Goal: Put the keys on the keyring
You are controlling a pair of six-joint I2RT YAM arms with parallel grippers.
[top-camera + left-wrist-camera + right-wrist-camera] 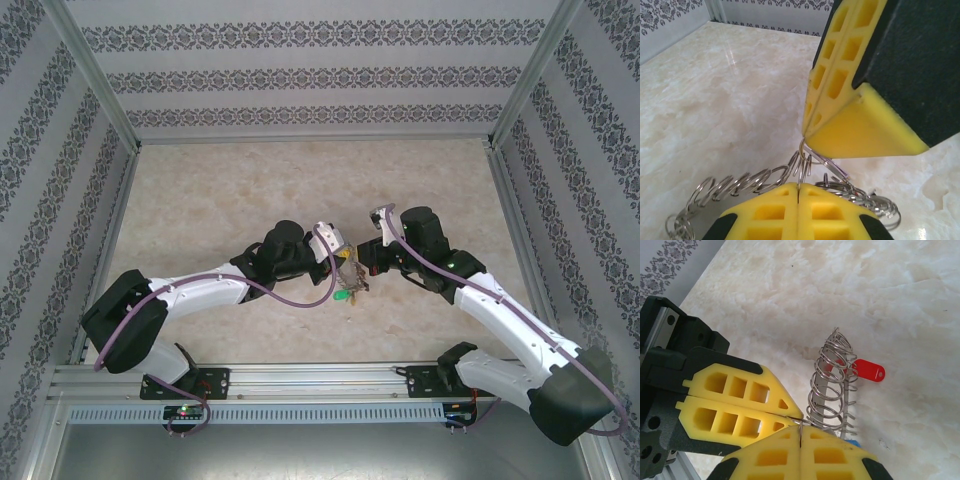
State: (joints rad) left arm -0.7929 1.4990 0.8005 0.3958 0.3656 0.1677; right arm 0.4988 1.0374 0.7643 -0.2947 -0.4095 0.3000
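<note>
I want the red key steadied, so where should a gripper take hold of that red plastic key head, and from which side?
Probably its free rounded end, approached from the open tabletop side. The red plastic key head sticks out sideways from the grey metal keyring, so that end is clear of the wire loops.

A lab test cell: aluminium frame [320, 378], wallpapered panels [300, 80], marble-look tabletop [250, 190].

Polished bright metal on the keyring [755, 182], wire loops glinting. At twelve o'clock from it I've got the table [715, 90], a smooth, glossy marble-look slab. The left gripper's fingers [785, 195] are matt yellow plastic, moulded with cut-outs. The red key head [870, 371] reads as shiny plastic.
</note>
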